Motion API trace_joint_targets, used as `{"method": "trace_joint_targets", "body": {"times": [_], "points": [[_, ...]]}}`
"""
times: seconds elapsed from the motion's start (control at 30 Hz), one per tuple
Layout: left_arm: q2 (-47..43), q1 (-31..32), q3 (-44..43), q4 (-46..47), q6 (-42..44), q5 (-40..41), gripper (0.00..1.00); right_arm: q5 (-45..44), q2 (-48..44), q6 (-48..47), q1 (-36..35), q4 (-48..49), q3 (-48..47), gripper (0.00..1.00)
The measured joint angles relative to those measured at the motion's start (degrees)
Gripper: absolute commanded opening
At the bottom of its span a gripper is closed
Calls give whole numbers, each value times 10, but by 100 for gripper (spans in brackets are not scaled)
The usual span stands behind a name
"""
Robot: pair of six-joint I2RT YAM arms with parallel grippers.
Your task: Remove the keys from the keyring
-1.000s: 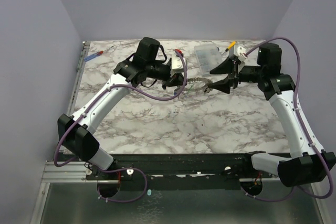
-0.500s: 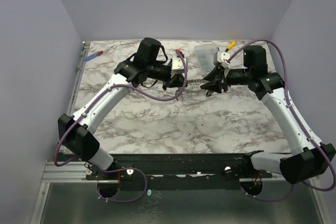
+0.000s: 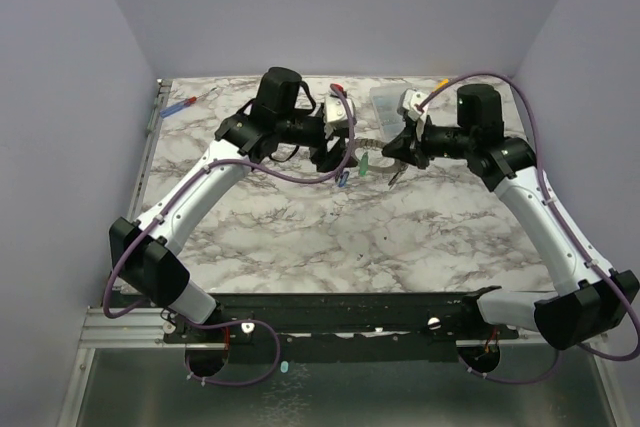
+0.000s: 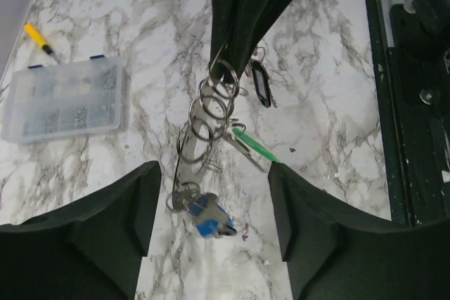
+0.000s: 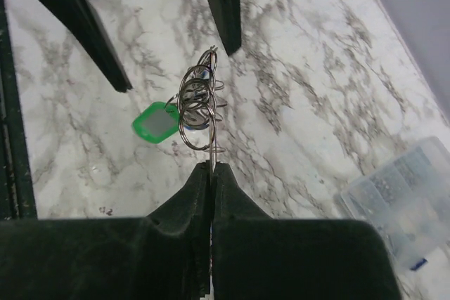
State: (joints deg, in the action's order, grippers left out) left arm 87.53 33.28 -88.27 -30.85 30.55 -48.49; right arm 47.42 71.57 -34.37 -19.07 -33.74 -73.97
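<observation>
One side grips beside the box (image 4: 63,100): right gripper (image 5: 212,166) clamps the keyring (image 5: 199,107), keys (image 4: 207,219) dangling toward the wide-open left gripper (image 4: 212,170)

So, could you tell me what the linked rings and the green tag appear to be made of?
The rings look like bare metal wire, silver and glossy: thin loops with bright glints. The green tag is probably plastic: smooth, evenly coloured, with a paler panel on its face.

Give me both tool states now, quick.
Left tool: open, holding nothing.
Right tool: closed on the keyring.
</observation>
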Motion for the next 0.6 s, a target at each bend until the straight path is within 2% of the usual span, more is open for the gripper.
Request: {"method": "trace_joint_targets", "body": {"times": [0.1, 0.3, 0.5, 0.6], "points": [[-5, -19, 12, 46, -45, 12, 78, -61, 2, 38, 0, 24, -11, 1], [-19, -66, 66, 139, -134, 28, 77, -165, 12, 78, -10, 72, -57, 1], [-20, -70, 111, 231, -210, 24, 74, -268, 33, 80, -57, 87, -69, 1], [-20, -73, 148, 307, -264, 14, 74, -327, 47, 76, -90, 86, -69, 1]]}}
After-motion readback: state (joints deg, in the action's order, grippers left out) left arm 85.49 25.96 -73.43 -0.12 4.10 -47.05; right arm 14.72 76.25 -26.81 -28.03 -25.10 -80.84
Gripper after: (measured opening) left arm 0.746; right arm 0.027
